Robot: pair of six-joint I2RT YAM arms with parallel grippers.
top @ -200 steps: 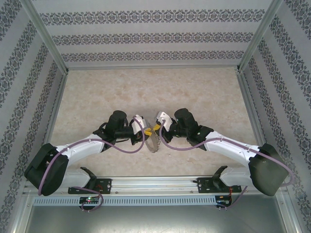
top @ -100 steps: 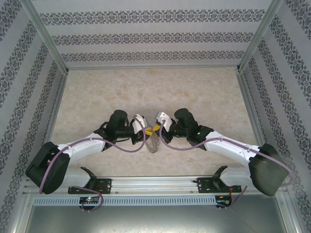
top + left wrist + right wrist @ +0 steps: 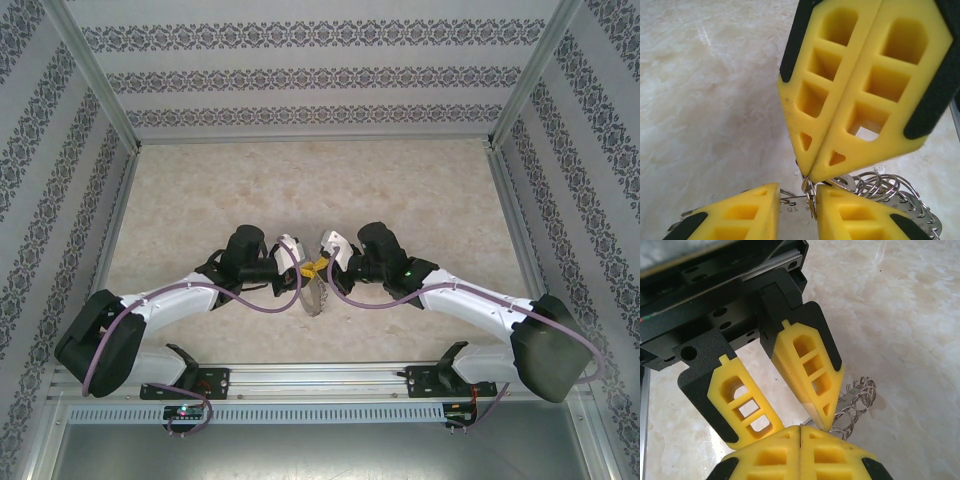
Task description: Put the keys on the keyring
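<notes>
Both grippers meet tip to tip above the middle of the table. The keyring (image 3: 312, 297) hangs below them as a bunch of silvery wire rings (image 3: 890, 187), also seen beside a left finger in the right wrist view (image 3: 855, 405). My left gripper (image 3: 797, 192) holds it with jaws partly apart, a thin wire spanning the gap between its pads. My right gripper (image 3: 807, 175) comes in from above, shut, pinching a small metal ring (image 3: 812, 197) on that wire. In its own view the right gripper (image 3: 800, 430) shows its pads pressed together. The keys are hidden.
The beige marbled tabletop (image 3: 300, 190) lies open behind the grippers. Patterned walls (image 3: 320, 80) and aluminium posts box in the back and both sides. The arm bases and a metal rail (image 3: 320, 380) run along the near edge.
The left arm has shifted slightly right and forward, bringing its fingers closer against the right gripper's tips. The keyring hangs a little narrower. The right arm has barely moved.
</notes>
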